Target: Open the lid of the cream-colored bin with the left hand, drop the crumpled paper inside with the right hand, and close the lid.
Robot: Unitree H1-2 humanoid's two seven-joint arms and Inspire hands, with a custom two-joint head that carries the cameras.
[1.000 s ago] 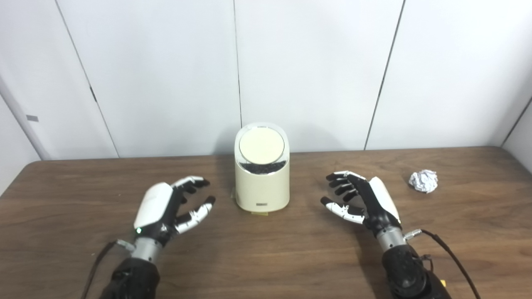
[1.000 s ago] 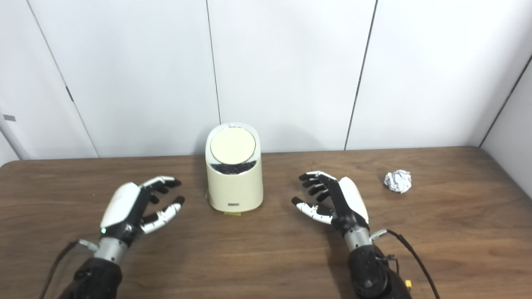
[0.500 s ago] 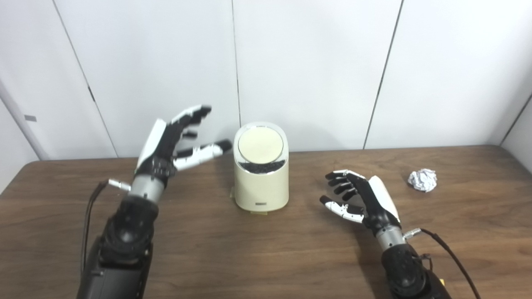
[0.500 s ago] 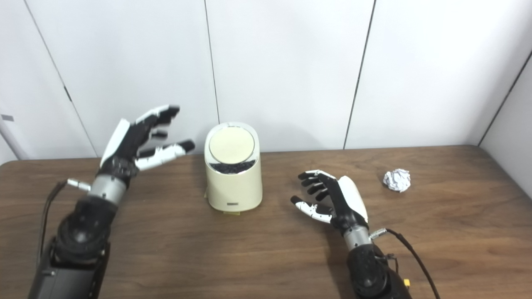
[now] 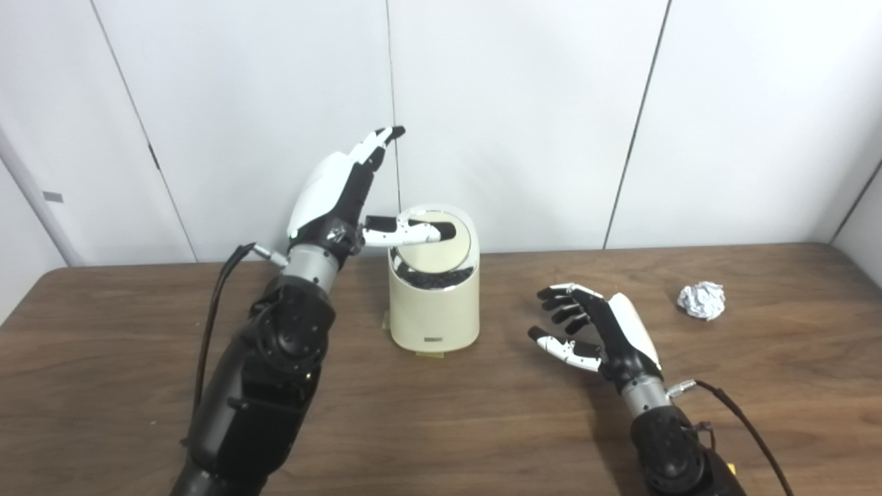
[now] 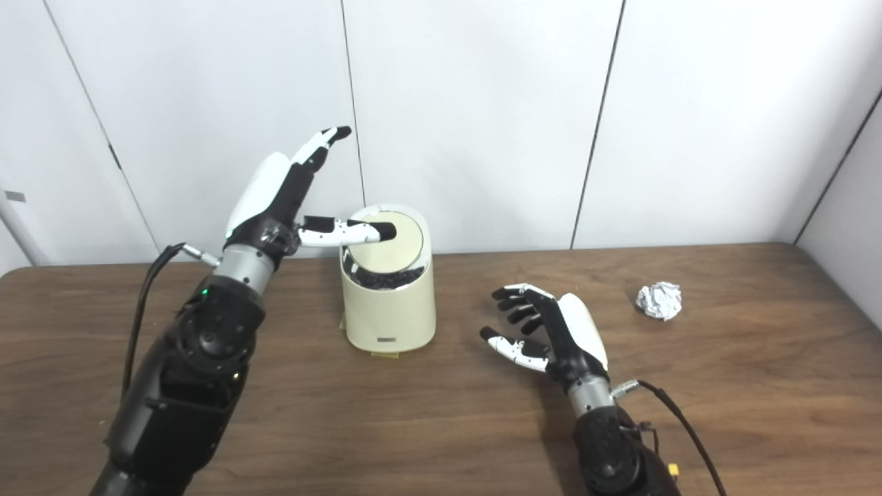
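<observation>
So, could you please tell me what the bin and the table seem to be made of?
The bin looks like smooth cream plastic with a soft sheen and rounded moulded corners. The table shows dark brown wood grain with a matte finish; whether solid wood or laminate cannot be told.

A dark wooden table [image 5: 441, 427] carries the cream-colored bin [image 5: 434, 310] at centre, far back, and crumpled paper [image 5: 701, 300] far right.

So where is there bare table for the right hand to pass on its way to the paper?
Bare table lies between the right hand and the crumpled paper, and along the whole front edge. It is crowded only at the bin, where the left hand reaches over the lid.
</observation>
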